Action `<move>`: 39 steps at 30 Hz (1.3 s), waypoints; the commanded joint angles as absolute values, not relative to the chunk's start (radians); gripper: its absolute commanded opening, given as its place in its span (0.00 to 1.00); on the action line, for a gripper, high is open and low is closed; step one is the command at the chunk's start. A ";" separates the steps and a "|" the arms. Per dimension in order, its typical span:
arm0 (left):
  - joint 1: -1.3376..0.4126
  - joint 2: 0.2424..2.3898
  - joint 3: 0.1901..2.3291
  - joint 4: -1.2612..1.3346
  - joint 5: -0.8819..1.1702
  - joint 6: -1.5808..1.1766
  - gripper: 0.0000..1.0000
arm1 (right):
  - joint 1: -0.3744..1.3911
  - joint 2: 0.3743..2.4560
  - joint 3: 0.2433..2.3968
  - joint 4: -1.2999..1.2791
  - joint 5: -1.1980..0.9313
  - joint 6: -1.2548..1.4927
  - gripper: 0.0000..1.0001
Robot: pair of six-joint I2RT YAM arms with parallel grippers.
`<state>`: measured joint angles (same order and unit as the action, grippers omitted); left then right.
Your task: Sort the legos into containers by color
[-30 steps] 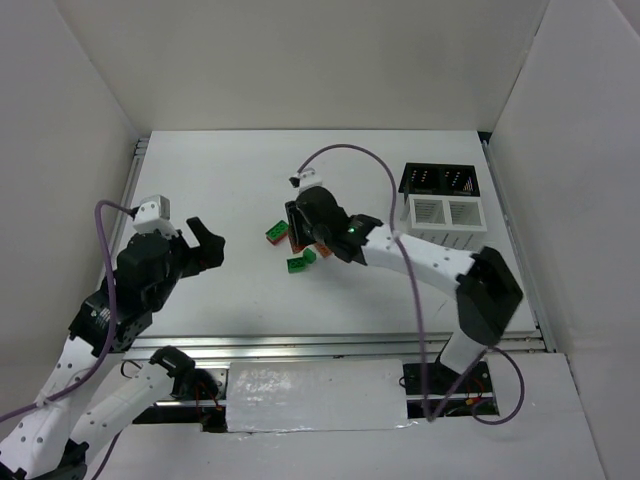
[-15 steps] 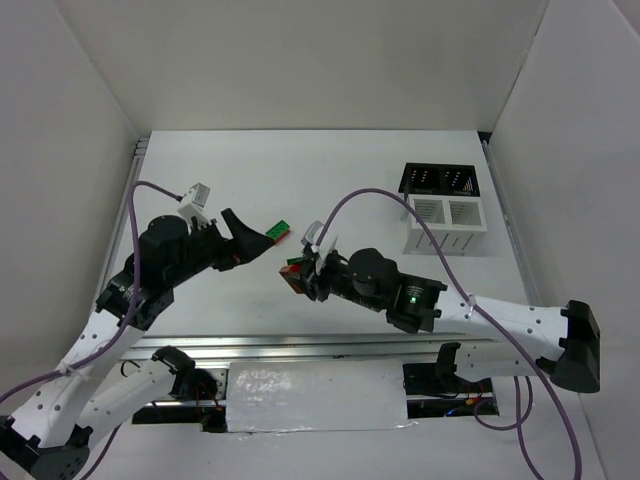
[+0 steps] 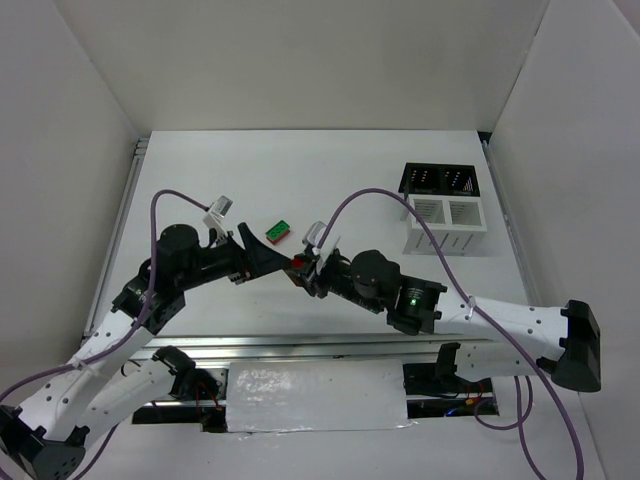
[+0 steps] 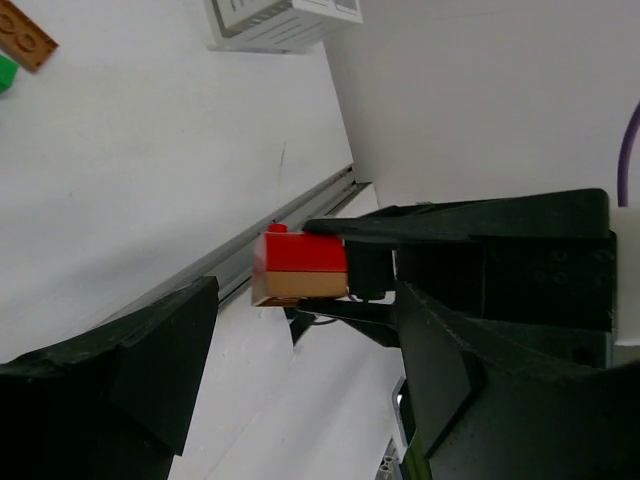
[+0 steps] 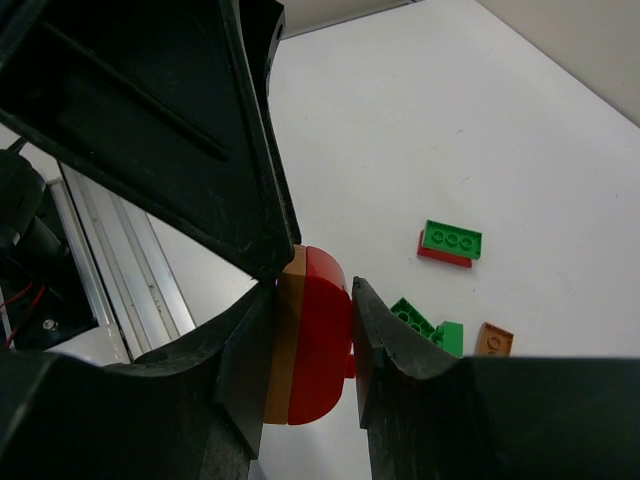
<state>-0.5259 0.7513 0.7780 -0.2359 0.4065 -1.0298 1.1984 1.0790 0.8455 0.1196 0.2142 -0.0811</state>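
Within white walls (image 3: 300,60), white table (image 3: 220,170), legos (image 3: 278,231)

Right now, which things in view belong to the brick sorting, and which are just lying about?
Part of the job:
red-on-tan stacked plastic brick, held in the right gripper
green-on-red stacked brick
loose green bricks
orange-brown brick
white slatted bin
black bin

Just there:
purple cable
aluminium rail
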 commanded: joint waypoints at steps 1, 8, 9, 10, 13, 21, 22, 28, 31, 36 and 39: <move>-0.545 0.752 0.792 -0.144 0.453 -1.042 0.84 | 1.207 1.092 0.894 0.156 0.227 -0.107 0.00; -0.557 0.778 0.770 -0.100 0.488 -1.032 0.65 | 1.206 1.101 0.910 0.166 0.227 -0.097 0.00; -0.561 0.782 0.769 -0.098 0.491 -1.026 0.65 | 1.206 1.101 0.916 0.166 0.221 -0.094 0.00; -0.564 0.788 0.765 -0.095 0.492 -1.026 0.65 | 1.207 1.103 0.919 0.166 0.219 -0.095 0.00; -0.571 0.795 0.756 -0.091 0.485 -1.020 0.65 | 1.206 1.103 0.923 0.167 0.210 -0.094 0.00; -0.572 0.816 0.778 -0.104 0.476 -0.976 0.40 | 1.207 1.095 0.917 0.169 0.201 -0.083 0.00; -0.572 0.819 0.776 -0.104 0.476 -0.976 0.32 | 1.206 1.094 0.916 0.173 0.213 -0.080 0.00; -0.574 0.838 0.762 -0.039 0.528 -0.980 0.10 | 1.203 1.127 0.930 0.183 0.264 -0.063 0.00; -0.574 0.839 0.756 -0.009 0.531 -0.974 0.00 | 1.200 1.149 0.934 0.189 0.262 -0.057 0.00; -0.574 0.842 0.791 -0.078 0.405 -0.888 0.00 | 1.115 1.170 0.940 0.170 0.107 -0.002 1.00; -0.572 0.854 0.819 -0.110 0.336 -0.833 0.00 | 1.034 1.166 0.951 0.124 -0.068 0.067 1.00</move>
<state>-0.5701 0.8478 0.7673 -0.1249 0.3893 -0.9138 1.0996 1.1744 0.8978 0.1032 0.1177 -0.0063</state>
